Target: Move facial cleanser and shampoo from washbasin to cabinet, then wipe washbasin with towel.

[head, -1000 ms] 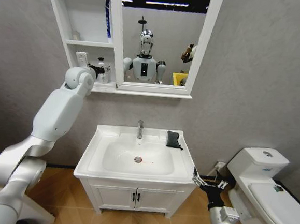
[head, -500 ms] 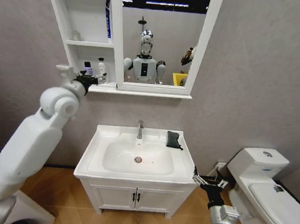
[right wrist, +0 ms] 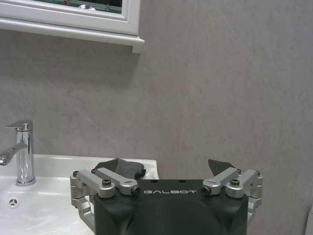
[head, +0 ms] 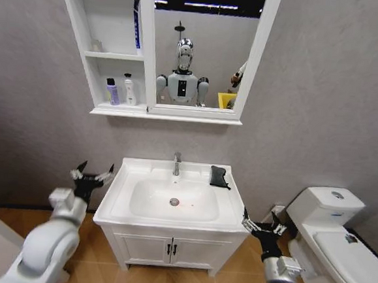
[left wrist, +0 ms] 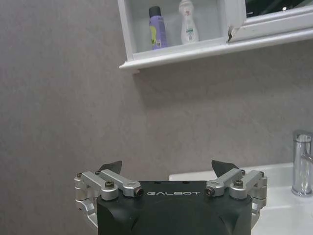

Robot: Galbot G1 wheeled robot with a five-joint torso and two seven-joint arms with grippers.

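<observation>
Two bottles stand side by side in the lower compartment of the cabinet (head: 85, 41): a purple one with a black cap (head: 112, 91) (left wrist: 156, 27) and a white one (head: 129, 89) (left wrist: 188, 22). Which is the facial cleanser and which the shampoo I cannot tell. The black towel (head: 219, 176) (right wrist: 122, 168) lies bunched on the washbasin (head: 124, 176) rim, right of the tap. My left gripper (head: 93, 175) (left wrist: 166, 169) hangs open and empty just off the basin's left edge. My right gripper (head: 261, 226) (right wrist: 164, 169) is open and empty off the basin's front right corner.
The chrome tap (head: 176, 162) stands at the back of the bowl. A white two-door vanity (head: 171, 248) sits under the basin. A white toilet (head: 332, 238) stands close on the right. The mirror (head: 203, 44) adjoins the cabinet; a blue item (head: 137, 23) stands in its upper compartment.
My left arm has dropped from the cabinet's lower shelf down to the basin's left side, empty, with both bottles left standing on the shelf. The right arm has barely moved.
</observation>
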